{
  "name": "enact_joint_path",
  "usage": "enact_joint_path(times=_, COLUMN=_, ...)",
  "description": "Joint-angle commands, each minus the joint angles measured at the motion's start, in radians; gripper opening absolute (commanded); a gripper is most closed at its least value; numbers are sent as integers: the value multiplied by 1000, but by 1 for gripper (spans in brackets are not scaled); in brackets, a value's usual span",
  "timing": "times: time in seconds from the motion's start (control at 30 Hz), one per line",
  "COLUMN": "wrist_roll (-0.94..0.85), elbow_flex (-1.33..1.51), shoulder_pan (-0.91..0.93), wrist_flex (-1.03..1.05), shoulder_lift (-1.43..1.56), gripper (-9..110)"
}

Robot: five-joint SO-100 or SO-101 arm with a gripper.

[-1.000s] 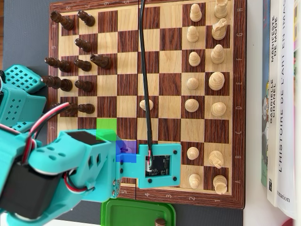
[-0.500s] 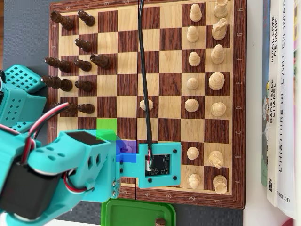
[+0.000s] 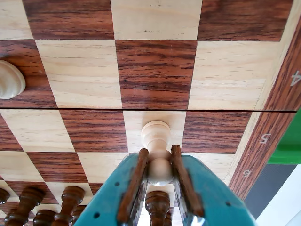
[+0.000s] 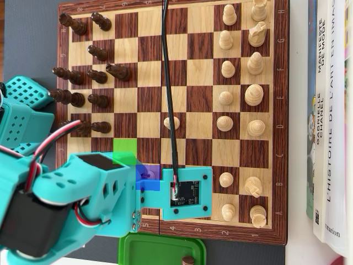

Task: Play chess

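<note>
the gripper (image 3: 160,162) is pinching a light pawn (image 3: 157,150) by its round head, one brown-padded finger on each side, in the wrist view. the pawn's base rests on a light square of the chessboard (image 4: 276,121), close to the board's numbered border; the edge numerals 4, 5 and 6 run just to the right in that view. the squares ahead of the pawn are bare, with only another light piece (image 3: 9,79) far off at the left edge. dark pieces (image 3: 70,200) crowd the near side beneath the fingers. in the overhead view the teal arm (image 4: 83,204) covers the board's lower left corner, and a green tray (image 4: 162,251) lies just past the bottom border. books (image 4: 331,121) lie along the right edge.
</note>
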Motion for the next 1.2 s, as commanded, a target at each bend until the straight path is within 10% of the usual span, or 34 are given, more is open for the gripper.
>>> enact_joint_path(times=0.0, wrist_roll=-5, elbow_flex=-31, shoulder_pan=3, wrist_flex=5, shoulder_lift=18, gripper=5)
enact_joint_path(times=1.17, wrist_roll=43, elbow_flex=423, shoulder_pan=-133, wrist_flex=-57, shoulder_lift=474, gripper=5)
